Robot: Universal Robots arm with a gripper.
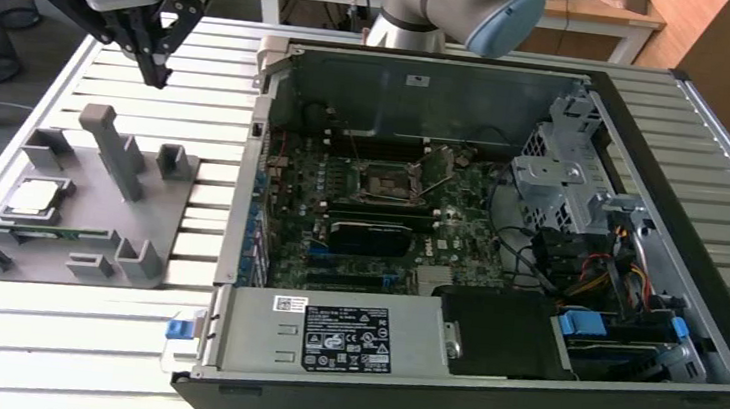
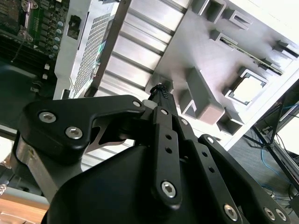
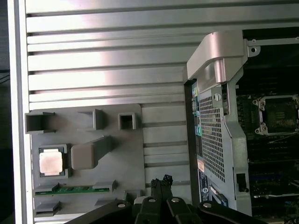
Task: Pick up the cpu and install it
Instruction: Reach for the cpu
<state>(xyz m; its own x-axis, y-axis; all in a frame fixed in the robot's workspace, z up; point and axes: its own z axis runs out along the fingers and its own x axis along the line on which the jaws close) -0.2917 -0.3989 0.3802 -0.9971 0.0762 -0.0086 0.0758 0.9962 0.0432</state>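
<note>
1. My gripper hangs above the slatted table at the far side, on the exterior view's left. Its fingers are pressed together, with nothing between them.
2. The cpu lies flat in a square pocket of the grey tray — nearer than my fingertips, further to the exterior view's left, and well apart from them.
3. A green memory stick lies in the tray just near of the cpu.
4. The open case stands to the exterior view's right of the tray — its socket is well apart from my gripper.
</note>
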